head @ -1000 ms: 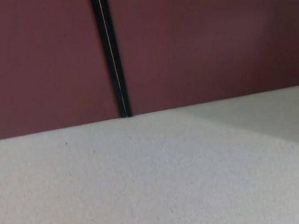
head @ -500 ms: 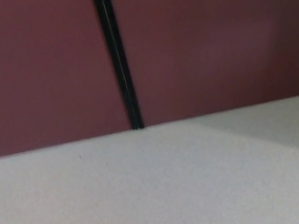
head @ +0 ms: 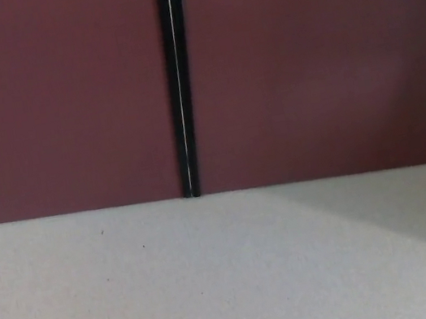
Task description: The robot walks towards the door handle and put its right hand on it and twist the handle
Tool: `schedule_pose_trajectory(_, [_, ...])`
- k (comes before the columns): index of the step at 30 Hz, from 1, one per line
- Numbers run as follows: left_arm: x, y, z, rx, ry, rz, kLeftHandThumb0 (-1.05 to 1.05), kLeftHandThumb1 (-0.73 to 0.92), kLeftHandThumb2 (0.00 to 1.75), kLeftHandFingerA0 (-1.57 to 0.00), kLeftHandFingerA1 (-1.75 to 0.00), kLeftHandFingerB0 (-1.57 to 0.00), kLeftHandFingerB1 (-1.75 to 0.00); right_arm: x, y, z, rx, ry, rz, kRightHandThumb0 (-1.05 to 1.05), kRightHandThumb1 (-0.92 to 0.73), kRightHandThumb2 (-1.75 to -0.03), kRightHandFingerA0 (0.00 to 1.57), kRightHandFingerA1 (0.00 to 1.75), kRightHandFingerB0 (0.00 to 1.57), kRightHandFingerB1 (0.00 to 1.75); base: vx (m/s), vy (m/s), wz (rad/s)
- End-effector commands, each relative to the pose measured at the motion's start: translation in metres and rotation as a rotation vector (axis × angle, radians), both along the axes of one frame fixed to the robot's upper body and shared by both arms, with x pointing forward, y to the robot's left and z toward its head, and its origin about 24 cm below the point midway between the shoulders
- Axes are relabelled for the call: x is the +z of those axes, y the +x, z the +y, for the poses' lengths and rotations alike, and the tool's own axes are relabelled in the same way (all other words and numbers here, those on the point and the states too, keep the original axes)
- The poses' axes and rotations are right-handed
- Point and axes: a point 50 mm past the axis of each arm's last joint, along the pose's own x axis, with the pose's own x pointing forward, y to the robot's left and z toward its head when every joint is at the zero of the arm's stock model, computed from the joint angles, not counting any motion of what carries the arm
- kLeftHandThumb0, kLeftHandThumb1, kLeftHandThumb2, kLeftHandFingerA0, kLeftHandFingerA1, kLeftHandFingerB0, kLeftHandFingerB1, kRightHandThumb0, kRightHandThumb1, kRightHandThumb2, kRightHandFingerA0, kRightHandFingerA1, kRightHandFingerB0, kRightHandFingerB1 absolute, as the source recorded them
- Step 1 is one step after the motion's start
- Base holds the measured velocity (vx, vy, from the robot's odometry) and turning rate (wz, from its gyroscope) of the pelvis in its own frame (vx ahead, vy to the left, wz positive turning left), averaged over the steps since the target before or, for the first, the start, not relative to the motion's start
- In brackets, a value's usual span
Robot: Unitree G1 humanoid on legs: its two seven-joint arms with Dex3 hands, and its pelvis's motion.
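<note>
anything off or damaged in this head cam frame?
Nothing stands out. Two dark maroon door panels meet at a black vertical seam above a pale speckled floor. No handle and neither hand is in view.

I'm looking at the door (head: 303,61) and it fills the top half of my head view: a flat, dark maroon face, upright, running down to meet the pale floor (head: 178,289). A narrow black seam (head: 177,83) cuts it top to bottom just left of centre, with a thin bright line down its middle. A second maroon panel (head: 47,106) sits left of that seam, flush with the door. I can't see the handle from here.
</note>
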Motion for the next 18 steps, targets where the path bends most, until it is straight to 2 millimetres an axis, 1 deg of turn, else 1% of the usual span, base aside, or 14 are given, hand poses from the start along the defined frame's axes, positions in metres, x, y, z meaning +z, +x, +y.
schedule_pose_trajectory(1, [0.000,-0.003,0.000,-0.045,0.012,0.020,-0.29,0.12,1.25,-0.67,-1.22,-0.42,-1.00,-0.001,0.000,0.002,0.016,-0.011,0.023,-0.13,-0.66,-0.59,0.71,0.60,0.36,0.38,0.21,-0.032,0.07])
schedule_pose_trajectory(3, [0.000,-0.004,0.000,-0.057,0.014,0.025,-0.29,0.12,1.23,-0.68,-1.21,-0.43,-1.00,-0.001,0.000,0.001,0.027,-0.014,0.028,-0.12,-0.66,-0.59,0.70,0.58,0.37,0.38,0.23,-0.053,0.04])
schedule_pose_trajectory(4, [0.000,-0.005,0.001,-0.057,0.012,0.030,-0.29,0.12,1.23,-0.69,-1.20,-0.44,-1.00,-0.001,0.003,0.004,0.035,-0.011,0.028,-0.12,-0.66,-0.59,0.70,0.58,0.39,0.38,0.24,-0.082,0.03])
schedule_pose_trajectory(7, [0.000,-0.005,0.001,-0.071,0.017,0.045,-0.30,0.12,1.21,-0.70,-1.20,-0.46,-0.99,-0.002,0.003,0.005,0.042,-0.016,0.025,-0.12,-0.66,-0.59,0.71,0.59,0.40,0.39,0.22,-0.145,0.10])
schedule_pose_trajectory(8, [0.000,-0.005,0.001,-0.073,0.016,0.047,-0.31,0.14,1.18,-0.72,-1.18,-0.45,-1.03,-0.002,0.003,0.005,0.040,-0.014,0.023,-0.11,-0.66,-0.59,0.72,0.61,0.41,0.39,0.30,-0.119,-0.23])
schedule_pose_trajectory(10, [-0.002,-0.007,-0.001,-0.088,0.015,0.056,-0.32,0.14,1.17,-0.74,-1.17,-0.46,-1.02,-0.001,0.002,0.004,0.036,-0.009,0.016,-0.11,-0.66,-0.59,0.72,0.61,0.41,0.39,0.27,-0.059,0.32])
schedule_pose_trajectory(11, [-0.002,-0.008,-0.002,-0.094,0.010,0.061,-0.32,0.13,1.17,-0.74,-1.17,-0.49,-0.98,-0.001,0.000,0.004,0.041,-0.011,0.019,-0.11,-0.66,-0.59,0.71,0.60,0.42,0.40,0.26,-0.054,0.01])
schedule_pose_trajectory(13, [-0.002,-0.006,-0.003,-0.116,0.013,0.070,-0.35,0.14,1.13,-0.75,-1.16,-0.50,-0.98,-0.001,0.003,0.002,0.046,-0.007,0.021,-0.11,-0.66,-0.59,0.71,0.59,0.44,0.40,0.25,-0.039,-0.06])
schedule_pose_trajectory(15, [-0.003,-0.006,-0.004,-0.128,0.015,0.073,-0.35,0.14,1.13,-0.75,-1.16,-0.50,-0.98,0.000,0.004,0.001,0.054,-0.009,0.026,-0.11,-0.66,-0.59,0.71,0.57,0.45,0.41,0.08,-0.021,-0.04])
schedule_pose_trajectory(17, [-0.003,-0.008,-0.005,-0.131,0.015,0.075,-0.36,0.15,1.13,-0.74,-1.15,-0.50,-0.99,0.000,0.004,0.000,0.053,-0.010,0.031,-0.11,-0.66,-0.59,0.70,0.57,0.45,0.41,0.09,0.051,-0.10])
schedule_pose_trajectory(18, [-0.005,-0.015,-0.006,-0.131,0.016,0.080,-0.37,0.15,1.12,-0.74,-1.16,-0.51,-0.99,-0.001,0.000,-0.001,0.050,-0.013,0.044,-0.11,-0.66,-0.59,0.71,0.57,0.44,0.40,0.10,0.089,-0.14])
